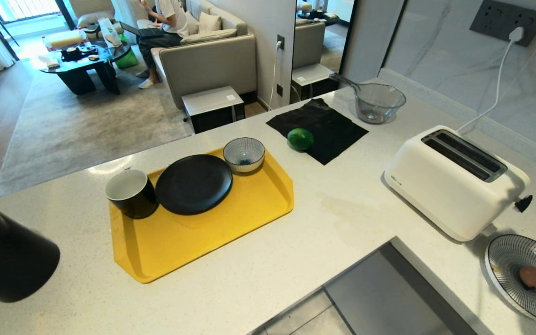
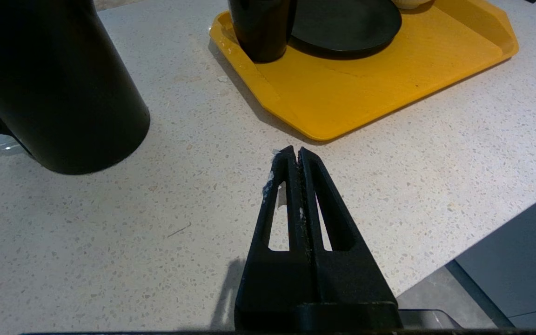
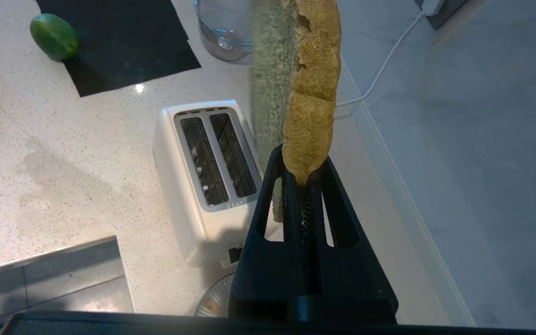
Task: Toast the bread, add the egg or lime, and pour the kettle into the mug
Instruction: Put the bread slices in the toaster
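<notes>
our biggest worry is the toaster (image 3: 207, 181): its slots are narrow, and the bread (image 3: 312, 93), pinched by one edge in our right gripper (image 3: 306, 179) above it, could tilt and jam on the rim. the left gripper (image 2: 294, 153) hangs closed and empty near the kettle (image 2: 49, 79)
</notes>
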Tool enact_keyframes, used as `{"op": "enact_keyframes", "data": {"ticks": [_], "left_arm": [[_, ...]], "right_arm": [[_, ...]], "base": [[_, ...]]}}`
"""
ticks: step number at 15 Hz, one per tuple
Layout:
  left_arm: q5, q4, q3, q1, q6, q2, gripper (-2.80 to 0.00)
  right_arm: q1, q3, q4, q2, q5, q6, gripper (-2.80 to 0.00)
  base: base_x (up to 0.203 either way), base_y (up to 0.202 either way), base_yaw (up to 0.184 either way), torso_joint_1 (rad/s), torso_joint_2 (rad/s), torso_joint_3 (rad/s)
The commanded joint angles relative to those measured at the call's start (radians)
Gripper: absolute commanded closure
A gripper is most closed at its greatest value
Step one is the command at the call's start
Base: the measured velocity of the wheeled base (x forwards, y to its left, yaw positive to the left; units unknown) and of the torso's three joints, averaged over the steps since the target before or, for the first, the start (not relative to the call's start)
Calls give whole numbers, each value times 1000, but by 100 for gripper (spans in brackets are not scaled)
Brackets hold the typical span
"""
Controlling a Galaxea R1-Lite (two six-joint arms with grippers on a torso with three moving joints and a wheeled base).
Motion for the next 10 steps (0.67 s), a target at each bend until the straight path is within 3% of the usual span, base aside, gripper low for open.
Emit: {"op": "enact_keyframes", "data": {"ticks": [1, 6, 10], "left_arm": [[1, -1, 17, 0, 0, -2, 0], [1, -1, 17, 0, 0, -2, 0], [1, -1, 17, 0, 0, -2, 0]], "right_arm": [[0, 4, 4, -3, 6, -2, 0], [0, 2, 3, -10, 0, -4, 0], [-2, 8, 3, -10, -2, -4, 0]], "base": [[0, 0, 0, 0, 0, 0], [0, 0, 0, 0, 0, 0], [0, 0, 0, 160, -286, -132]]}}
